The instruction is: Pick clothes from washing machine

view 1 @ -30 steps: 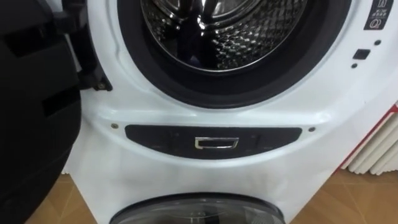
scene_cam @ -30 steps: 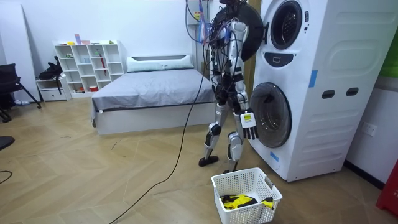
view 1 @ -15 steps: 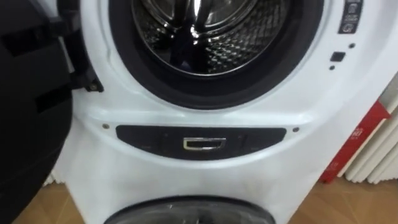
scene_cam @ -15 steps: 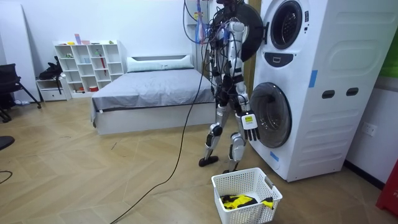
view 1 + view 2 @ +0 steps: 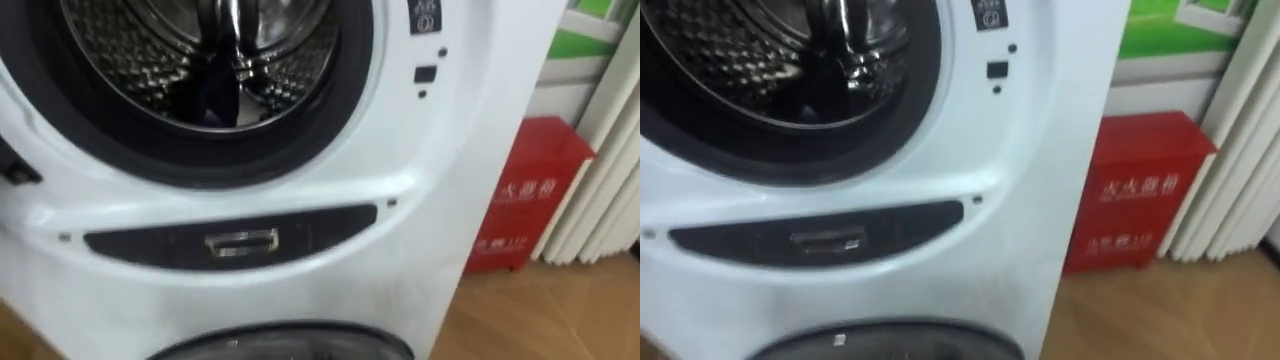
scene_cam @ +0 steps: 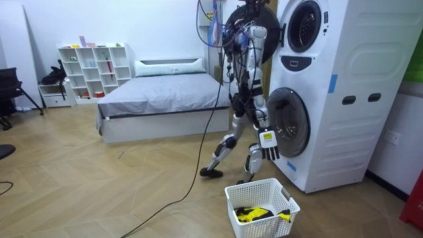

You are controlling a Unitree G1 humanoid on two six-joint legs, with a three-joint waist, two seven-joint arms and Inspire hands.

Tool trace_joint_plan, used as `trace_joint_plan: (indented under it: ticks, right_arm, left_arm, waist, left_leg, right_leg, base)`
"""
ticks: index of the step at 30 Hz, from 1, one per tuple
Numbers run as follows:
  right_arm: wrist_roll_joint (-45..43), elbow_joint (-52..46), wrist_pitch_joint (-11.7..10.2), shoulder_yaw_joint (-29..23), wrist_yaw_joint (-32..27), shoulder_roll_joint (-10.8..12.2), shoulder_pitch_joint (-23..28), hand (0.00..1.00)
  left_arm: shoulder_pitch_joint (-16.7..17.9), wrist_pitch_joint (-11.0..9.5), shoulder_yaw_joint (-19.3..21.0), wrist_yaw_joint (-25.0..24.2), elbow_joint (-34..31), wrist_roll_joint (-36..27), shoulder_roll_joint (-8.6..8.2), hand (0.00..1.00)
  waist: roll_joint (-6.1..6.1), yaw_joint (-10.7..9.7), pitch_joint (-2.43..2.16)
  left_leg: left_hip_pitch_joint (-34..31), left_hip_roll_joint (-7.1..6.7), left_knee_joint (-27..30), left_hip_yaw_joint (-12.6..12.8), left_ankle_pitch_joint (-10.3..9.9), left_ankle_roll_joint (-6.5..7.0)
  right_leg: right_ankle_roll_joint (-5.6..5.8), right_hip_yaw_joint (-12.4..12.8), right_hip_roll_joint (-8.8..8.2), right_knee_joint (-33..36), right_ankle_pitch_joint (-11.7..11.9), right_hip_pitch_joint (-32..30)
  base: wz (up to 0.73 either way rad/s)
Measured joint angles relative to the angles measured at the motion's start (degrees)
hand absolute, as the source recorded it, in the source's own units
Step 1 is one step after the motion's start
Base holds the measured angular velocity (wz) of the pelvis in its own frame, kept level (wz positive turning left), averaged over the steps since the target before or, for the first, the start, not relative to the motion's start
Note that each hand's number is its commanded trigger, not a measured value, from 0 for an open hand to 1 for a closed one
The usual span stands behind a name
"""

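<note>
The robot stood close in front of the stacked washer [image 6: 337, 99], facing it, with one foot set back toward the bed [image 6: 158, 96]. Its right hand [image 6: 268, 147] hung low at its side, just in front of the lower door [image 6: 289, 122]. That hand was open. The upper door [image 6: 266, 30] stood swung open beside the robot's head. A white basket [image 6: 261, 190] sat on the wood floor [image 6: 99, 192] near the robot's feet, just off the washer's corner. Yellow and dark clothes [image 6: 252, 213] lay in the basket's bottom. From the head, the upper drum [image 5: 130, 50] showed open, ringed by a dark seal [image 5: 330, 110]. A dark patch [image 5: 215, 92] lay low inside the drum, and it could not be told whether this was cloth or a reflection. Below the drum ran a dark panel [image 5: 320, 232] with a small metal handle [image 5: 240, 243]. A red box [image 5: 525, 200] stood on the floor right of the washer, with white slats [image 5: 600, 170] just beyond it. A white shelf [image 6: 92, 66] stood against the far wall past the bed.
</note>
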Motion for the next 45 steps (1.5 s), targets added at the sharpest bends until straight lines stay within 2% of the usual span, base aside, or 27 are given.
trace_joint_plan:
  ticks: [2,3,4,5,6,7,8,9,10,11,12,13,14,15,16,18,19,21,22,25,29,35,37,38,41,42,45]
  right_arm:
    - [0.0,-0.1,-0.7,0.2,-0.1,0.3,-1.1,0.0]
    - [-0.2,-0.2,-1.0,0.2,-0.1,0.5,-1.1,0.0]
    - [-0.3,-0.2,-1.0,0.2,-0.2,0.6,-0.9,0.0]
    - [-0.3,-0.1,-1.0,0.1,-0.2,0.8,-0.9,0.0]
    - [-0.2,-0.2,-0.9,0.1,-0.1,0.9,-1.0,0.0]
    - [0.5,-0.3,-0.9,0.1,-0.1,0.8,-1.7,0.0]
    - [1.2,-0.3,-0.8,0.1,-0.1,0.8,-1.8,0.0]
    - [2.4,-0.3,-0.4,0.1,-0.3,0.6,-0.9,0.0]
    - [2.5,-0.3,0.5,-0.1,-0.5,0.6,-0.1,0.0]
    - [2.6,-0.3,0.8,-0.7,-0.6,0.6,0.0,0.0]
    - [2.5,-0.3,1.0,-1.0,-1.0,0.3,-0.1,0.0]
    - [2.2,-0.2,0.9,-0.8,-1.4,0.1,-0.6,0.0]
    - [1.7,0.1,0.9,-0.4,-1.7,-0.1,-0.7,0.0]
    - [1.8,0.4,0.8,-0.1,-1.8,0.0,-0.6,0.0]
    - [1.7,0.3,0.5,0.7,-1.7,0.3,-0.8,0.0]
    - [1.7,0.4,0.2,1.4,-1.1,0.7,-0.7,0.0]
    - [1.6,0.8,-0.1,1.3,-0.5,0.8,-0.8,0.0]
    - [1.6,1.4,-0.3,1.1,0.2,0.8,-0.7,0.0]
    - [1.6,1.9,-0.3,0.7,0.5,0.8,-0.6,0.0]
    - [1.6,2.0,-0.4,0.7,0.8,0.7,-0.5,0.0]
    - [1.6,2.0,-1.0,0.1,0.8,0.8,-0.5,0.0]
    - [0.7,1.9,-1.6,-2.4,1.0,0.8,-0.8,0.0]
    - [0.1,1.9,-1.5,-3.8,1.6,0.8,-0.8,0.0]
    - [0.1,1.9,-1.5,-4.4,1.6,0.7,-0.8,0.0]
    - [0.0,1.8,-1.5,-6.2,1.6,0.6,-1.1,0.0]
    - [0.0,1.5,-1.4,-7.4,1.8,0.6,-1.1,0.0]
    - [-0.4,-0.1,-1.4,-10.5,1.3,0.1,-0.8,0.0]
  left_arm:
    - [-0.9,-0.4,-0.9,0.0,0.4,0.1,0.04,0.0]
    - [-1.3,-0.3,-2.0,0.0,0.7,0.1,0.03,0.0]
    - [-1.2,-0.4,-2.9,0.0,0.9,0.1,-0.03,0.0]
    - [-1.2,-0.4,-2.9,-0.1,1.2,0.1,-0.05,0.0]
    - [-1.0,-0.4,-2.9,-0.1,1.8,0.1,0.06,0.0]
    - [-0.5,-0.4,-2.9,-0.1,2.6,-0.3,0.13,0.0]
    - [-0.5,-0.4,-2.9,-0.1,3.2,-0.3,0.19,0.0]
    - [-0.5,-0.4,-3.2,-0.1,4.0,-0.2,0.0,0.0]
    - [-0.2,-0.4,-3.9,-0.1,4.0,-0.3,-0.11,0.0]
    - [0.0,-0.4,-3.9,-0.1,4.0,-0.3,-0.22,0.0]
    - [0.5,-0.4,-4.0,-0.1,4.0,-0.8,-0.3,0.0]
    - [1.1,-0.4,-3.9,0.0,4.2,-1.8,-0.24,0.0]
    - [1.4,-0.4,-3.9,0.1,4.2,-2.2,-0.2,0.0]
    - [2.2,-0.4,-3.5,0.3,4.2,-2.5,-0.01,0.0]
    - [2.5,-0.4,-2.4,0.2,4.2,-2.5,0.23,0.0]
    - [2.8,-0.8,0.1,0.2,4.4,-2.5,-0.19,0.0]
    - [2.8,-1.0,2.0,0.2,4.6,-2.6,-0.47,0.0]
    - [3.1,-1.4,3.1,0.2,4.9,-2.9,-0.59,0.0]
    - [3.3,-1.8,3.7,0.2,5.0,-4.0,-0.56,0.0]
    - [3.3,-3.0,5.3,0.3,4.9,-4.8,-0.41,0.0]
    - [3.4,-3.2,6.5,1.4,4.9,-5.4,-0.45,0.0]
    - [3.4,-3.1,10.6,2.5,4.5,-13.9,-0.01,0.0]
    - [3.3,-3.1,13.0,2.9,1.6,-16.1,0.24,0.0]
    - [3.1,-3.1,14.0,3.1,0.8,-16.6,0.26,0.0]
    - [2.1,-3.3,17.1,5.2,-3.0,-22.4,1.23,0.0]
    - [1.5,-2.9,19.4,5.6,-5.6,-25.6,1.82,0.0]
    - [-0.8,-3.5,23.4,8.0,-9.3,-34.9,5.42,0.0]
  waist:
    - [-0.17,-0.1,0.09]
    - [-0.42,-0.1,0.28]
    - [-0.73,-0.3,0.13]
    - [-1.13,-0.3,0.07]
    - [-1.72,0.0,-0.04]
    - [-2.09,-0.2,-0.26]
    - [-2.17,-0.3,-0.07]
    - [-2.01,-0.4,-0.08]
    - [-1.86,-0.3,-0.15]
    - [-1.87,-0.1,-0.15]
    - [-1.94,0.5,-0.15]
    - [-2.27,1.7,-0.17]
    - [-2.6,2.3,-0.27]
    - [-3.57,3.1,-0.59]
    - [-4.35,3.3,-0.71]
    - [-4.85,4.3,-1.01]
    - [-5.13,4.6,-1.14]
    - [-5.13,4.5,-1.08]
    - [-4.88,4.5,-1.21]
    - [-4.81,4.5,-1.07]
    - [-4.84,4.6,-1.04]
    - [-4.22,4.6,-0.94]
    - [-4.13,4.5,-0.8]
    - [-4.05,4.6,-0.75]
    - [-3.34,4.8,-0.68]
    - [-3.05,5.0,-0.64]
    - [-1.78,6.0,-0.6]
  left_leg:
    - [0.8,-0.5,-6.1,0.4,-0.4,0.74]
    - [1.5,-1.19,-9.5,1.5,-0.3,1.5]
    - [1.4,-2.21,-11.6,3.2,0.2,3.26]
    - [1.1,-2.74,-12.1,4.0,0.6,4.0]
    - [-0.1,-4.11,-12.5,4.8,1.6,5.67]
    - [-1.7,-4.59,-12.4,5.9,2.4,6.79]
    - [-2.7,-4.82,-12.0,7.3,2.8,7.19]
    - [-3.9,-4.34,-10.8,10.3,3.2,7.25]
    - [-4.2,-4.11,-11.3,11.8,4.4,7.28]
    - [-4.1,-4.27,-12.0,12.3,5.1,7.48]
    - [-4.1,-4.71,-12.8,12.9,6.2,7.73]
    - [-4.3,-5.22,-12.7,13.7,6.6,7.91]
    - [-4.4,-5.34,-12.5,14.3,6.6,7.91]
    - [-4.5,-5.74,-12.5,15.1,6.8,7.6]
    - [-4.6,-6.14,-12.4,15.5,7.2,7.12]
    - [-4.7,-6.08,-12.5,16.8,7.6,6.52]
    - [-4.6,-5.92,-12.3,17.5,7.8,6.13]
    - [-4.5,-5.58,-12.3,17.4,8.2,5.6]
    - [-4.4,-5.15,-12.2,17.3,8.3,5.39]
    - [-4.4,-4.89,-12.2,16.5,8.6,4.98]
    - [-4.7,-5.01,-12.4,15.1,8.6,4.93]
    - [-4.9,-5.15,-12.5,13.4,8.6,4.91]
    - [-5.6,-5.22,-12.4,11.1,8.6,4.88]
    - [-5.6,-5.21,-12.5,11.0,8.6,4.87]
    - [-5.0,-5.15,-12.4,10.6,8.6,4.86]
    - [-4.9,-5.16,-12.4,10.4,8.6,4.86]
    - [-4.6,-5.22,-12.6,9.8,8.6,4.78]
  right_leg:
    - [0.3,-0.2,-0.44,-0.2,1.8,-1.9]
    - [0.76,-0.2,-0.83,-0.4,3.2,-2.7]
    - [1.31,-0.1,-1.24,-1.4,5.3,-3.2]
    - [1.61,0.1,-1.56,-2.4,6.7,-3.2]
    - [2.5,1.1,-2.2,-5.3,10.0,-3.2]
    - [4.14,1.7,-2.64,-8.9,13.8,-2.9]
    - [5.31,1.7,-3.29,-8.8,14.2,-3.1]
    - [6.79,1.0,-5.29,-3.3,10.4,-2.9]
    - [7.62,1.2,-6.92,3.4,5.5,-1.7]
    - [7.84,1.6,-7.76,6.7,3.4,-0.9]
    - [8.91,2.7,-9.3,11.3,0.2,1.2]
    - [9.89,4.3,-10.82,12.8,-1.9,4.0]
    - [10.23,5.0,-11.31,12.5,-2.5,5.9]
    - [11.35,5.8,-12.02,9.1,-3.5,9.8]
    - [12.17,6.4,-11.61,2.6,-4.2,12.8]
    - [12.11,5.4,-10.79,-5.2,-4.0,15.3]
    - [11.14,5.3,-10.32,-8.5,-3.7,16.4]
    - [10.39,5.9,-9.62,-10.2,-2.8,16.8]
    - [10.03,6.1,-8.98,-10.3,-2.5,16.9]
    - [9.64,6.1,-8.62,-11.0,-2.5,17.1]
    - [9.53,6.0,-8.22,-11.2,-2.6,17.0]
    - [9.54,5.8,-8.13,-11.3,-2.6,17.1]
    - [9.54,4.7,-8.08,-11.3,-2.6,17.0]
    - [9.54,4.5,-8.07,-11.2,-2.6,17.1]
    - [9.54,4.1,-7.99,-11.3,-2.6,17.9]
    - [9.54,4.1,-7.96,-11.3,-2.6,18.1]
    - [9.54,3.8,-7.95,-11.3,-2.6,18.4]
  base:
    - [-0.02]
    - [0.08]
    - [0.04]
    - [-0.06]
    - [-0.16]
    - [-0.12]
    - [0.19]
    - [0.56]
    - [0.65]
    - [0.44]
    - [0.0]
    - [-0.25]
    - [-0.5]
    - [-0.48]
    - [-0.44]
    - [-0.54]
    - [-0.56]
    - [-0.31]
    - [-0.21]
    - [-0.04]
    - [0.04]
    - [0.01]
    - [0.22]
    - [0.16]
    - [0.08]
    - [0.07]
    - [0.02]
